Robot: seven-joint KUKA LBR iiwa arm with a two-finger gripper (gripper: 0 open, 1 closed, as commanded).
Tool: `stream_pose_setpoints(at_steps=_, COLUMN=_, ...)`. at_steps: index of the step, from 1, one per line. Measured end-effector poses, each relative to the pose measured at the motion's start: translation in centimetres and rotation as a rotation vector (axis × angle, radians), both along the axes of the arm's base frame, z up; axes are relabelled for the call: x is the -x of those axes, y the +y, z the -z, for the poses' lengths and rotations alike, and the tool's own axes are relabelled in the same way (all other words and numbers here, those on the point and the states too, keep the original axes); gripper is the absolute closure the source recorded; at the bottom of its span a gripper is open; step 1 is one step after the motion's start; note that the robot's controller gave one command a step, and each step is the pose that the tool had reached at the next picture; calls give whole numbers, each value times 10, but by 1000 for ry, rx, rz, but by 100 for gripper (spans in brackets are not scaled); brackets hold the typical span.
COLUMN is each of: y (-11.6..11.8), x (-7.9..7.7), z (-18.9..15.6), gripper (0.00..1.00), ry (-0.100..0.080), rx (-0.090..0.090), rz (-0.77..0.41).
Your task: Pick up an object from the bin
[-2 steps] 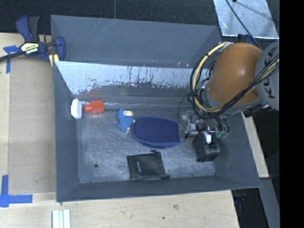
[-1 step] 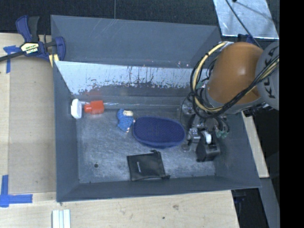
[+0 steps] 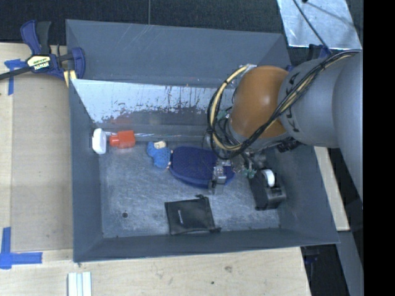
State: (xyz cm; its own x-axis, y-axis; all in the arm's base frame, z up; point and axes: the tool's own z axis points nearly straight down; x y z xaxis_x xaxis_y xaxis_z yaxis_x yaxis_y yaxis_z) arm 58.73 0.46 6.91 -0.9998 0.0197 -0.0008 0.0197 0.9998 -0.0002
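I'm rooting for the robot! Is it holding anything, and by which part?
Cannot tell. The gripper is at the right edge of the dark blue oval pad, but no hold shows.

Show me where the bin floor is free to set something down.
The widest bare floor is lower left in view, bordered by the orange-and-white piece, the blue oval pad and the flat black pouch. A narrower strip lies between the pouch and the black block. Around the gripper it is crowded.

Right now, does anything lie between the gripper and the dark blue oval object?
Nothing visible does. The gripper is at the dark blue oval object, on its arm-side end; the black flat pouch lies apart from both.
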Motion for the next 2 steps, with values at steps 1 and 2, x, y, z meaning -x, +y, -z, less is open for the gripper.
stream_pose_setpoints(at_steps=1, y=-2, x=-4, z=-9, gripper=100, ry=-13, rx=1, rz=2)
stream_pose_setpoints(at_steps=2, y=-8, x=-13, z=-141, gripper=100, ry=-12, rx=0, rz=-4)
